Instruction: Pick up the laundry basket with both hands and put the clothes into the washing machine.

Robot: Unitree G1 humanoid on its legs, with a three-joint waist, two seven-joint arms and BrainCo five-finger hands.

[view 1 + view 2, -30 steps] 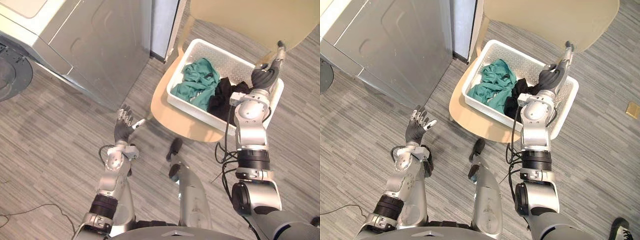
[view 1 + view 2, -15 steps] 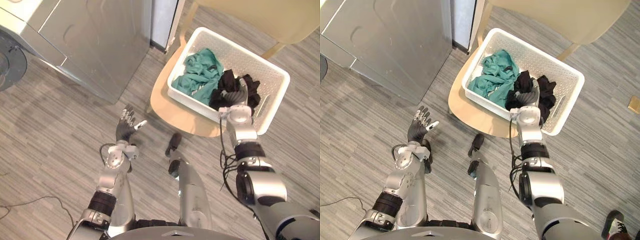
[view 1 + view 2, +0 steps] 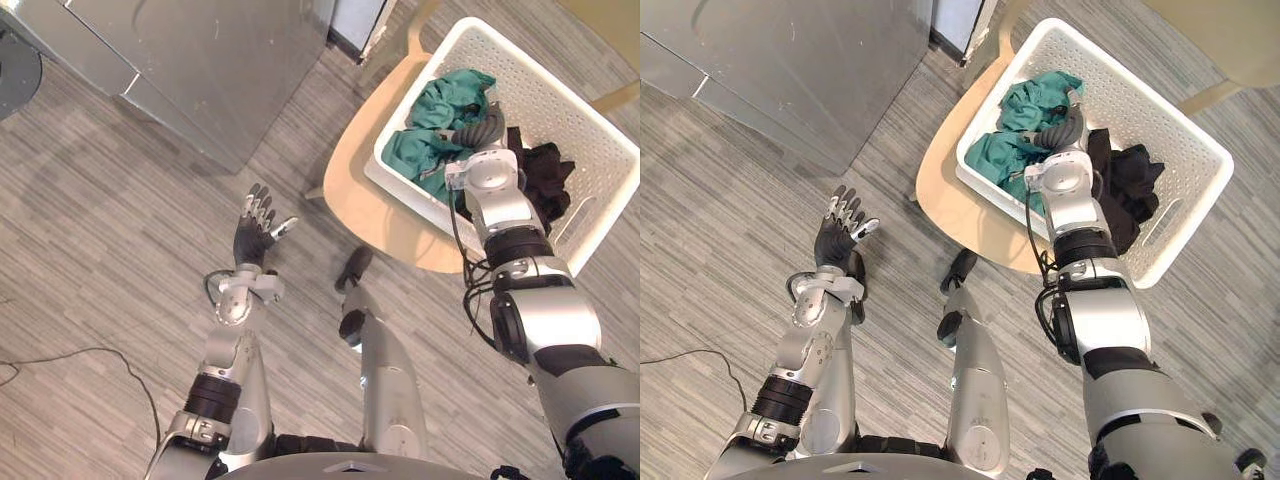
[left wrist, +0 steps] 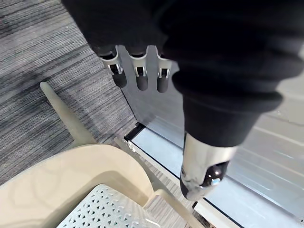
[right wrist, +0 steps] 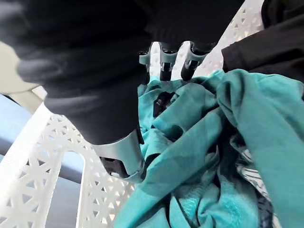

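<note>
I'm at the reach-in, before any lift. The basket sits on the chair at about 2 o'clock in my head view, untouched by any grip and still loaded. The teal clothes lie at its 10 o'clock end and the black clothes toward 4 o'clock. What I take for the washer fills the 11 o'clock corner, well apart from the chair.

My right hand is inside the basket, over the teal clothes. Its fingers are loose and straight with the thumb out to one side, and nothing is held. I can't tell whether the tips touch the cloth. My left hand hangs over bare floor at 9 o'clock from the chair, palm spread, fingers straight and empty, near the seat but off it.

By my reading neither hand is placed for a two-handed carry. Next I'd keep the right hand in the basket and close it on the teal clothes. The left hand would stay open over the floor, away from the cut-out at the 10 o'clock end, which shows beside the thumb in the right wrist view.
</note>
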